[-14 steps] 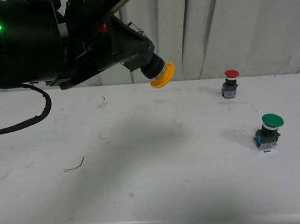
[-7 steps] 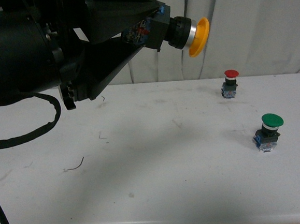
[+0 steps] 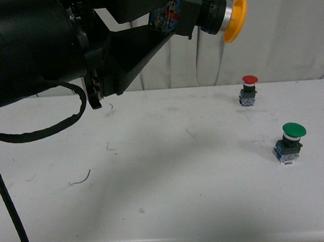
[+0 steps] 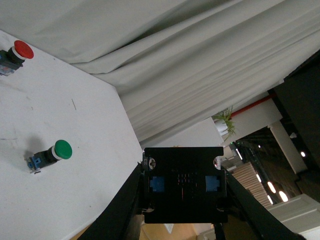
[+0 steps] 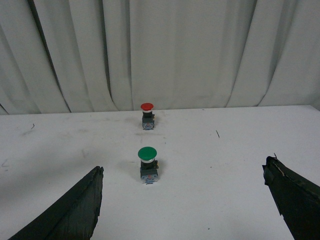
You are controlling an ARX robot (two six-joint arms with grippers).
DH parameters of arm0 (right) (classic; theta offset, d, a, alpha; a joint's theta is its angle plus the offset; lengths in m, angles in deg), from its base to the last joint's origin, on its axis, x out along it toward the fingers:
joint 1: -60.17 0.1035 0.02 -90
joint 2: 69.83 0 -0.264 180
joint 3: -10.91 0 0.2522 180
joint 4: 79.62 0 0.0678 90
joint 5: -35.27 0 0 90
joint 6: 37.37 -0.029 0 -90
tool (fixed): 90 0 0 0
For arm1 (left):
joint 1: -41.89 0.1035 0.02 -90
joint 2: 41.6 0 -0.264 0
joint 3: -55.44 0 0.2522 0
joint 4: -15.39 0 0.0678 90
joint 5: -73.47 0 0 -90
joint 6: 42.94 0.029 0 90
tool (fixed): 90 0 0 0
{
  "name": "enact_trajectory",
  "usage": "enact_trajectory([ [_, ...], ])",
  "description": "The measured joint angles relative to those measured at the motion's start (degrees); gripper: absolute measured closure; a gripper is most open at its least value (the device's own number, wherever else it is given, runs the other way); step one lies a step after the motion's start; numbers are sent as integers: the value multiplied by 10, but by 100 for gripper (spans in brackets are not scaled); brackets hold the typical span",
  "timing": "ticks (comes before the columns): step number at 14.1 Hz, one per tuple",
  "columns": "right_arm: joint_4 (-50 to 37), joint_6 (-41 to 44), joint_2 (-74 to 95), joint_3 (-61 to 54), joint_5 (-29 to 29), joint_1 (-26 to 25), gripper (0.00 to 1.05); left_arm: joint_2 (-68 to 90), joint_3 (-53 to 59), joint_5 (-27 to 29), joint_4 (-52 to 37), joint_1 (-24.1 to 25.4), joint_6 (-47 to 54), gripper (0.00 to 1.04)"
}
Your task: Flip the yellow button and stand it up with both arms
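Note:
The yellow button [image 3: 221,17] is held high above the table, lying sideways with its orange-yellow cap pointing right, silver collar and black neck behind it. My left gripper [image 3: 170,16] is shut on its blue-black base. In the left wrist view the base's black underside [image 4: 183,185] fills the space between the two black fingers. My right gripper [image 5: 182,200] stands open high over the table, its black fingers [image 5: 75,207] far apart with nothing between them. It does not show in the front view.
A red-capped button [image 3: 250,89] stands upright at the back of the white table [image 3: 173,187]. A larger green-capped button [image 3: 290,142] stands nearer, to the right. Grey curtains [image 3: 278,28] hang behind. A black cable [image 3: 44,127] loops at the left.
My left gripper has risen and swung right with the yellow button. The button turned from cap-down-right to lying level, now higher in the picture. The red and green buttons stayed put.

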Motion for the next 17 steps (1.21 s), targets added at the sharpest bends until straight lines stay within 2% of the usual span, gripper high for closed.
enact_trajectory([
  [3, 0, 0, 0, 0, 0, 0, 6, 2, -1, 3, 10, 0, 0, 69],
  [6, -77, -13, 68, 0, 95, -57, 6, 2, -1, 8, 23, -1, 4, 69],
  [7, -130, -18, 115, 0, 115, -73, 6, 2, -1, 8, 29, -1, 5, 69],
  [9, -306, -20, 282, 8, 132, -84, 6, 2, -2, 10, 32, -1, 8, 69],
  [10, -409, -21, 397, 34, 133, -83, 6, 2, -3, 11, 37, -2, 14, 69],
  [12, -559, -33, 588, 137, 125, -73, 6, 2, -5, 11, 43, -2, 20, 69],
  [13, -595, -35, 670, 197, 120, -62, 6, 2, -7, 11, 47, -2, 20, 69],
  [15, -588, -46, 775, 282, 114, -36, 6, 2, -7, 13, 51, -2, 21, 69],
  [17, -607, -90, 781, 301, 152, -11, 6, 2, -8, 16, 50, 0, 21, 69],
])
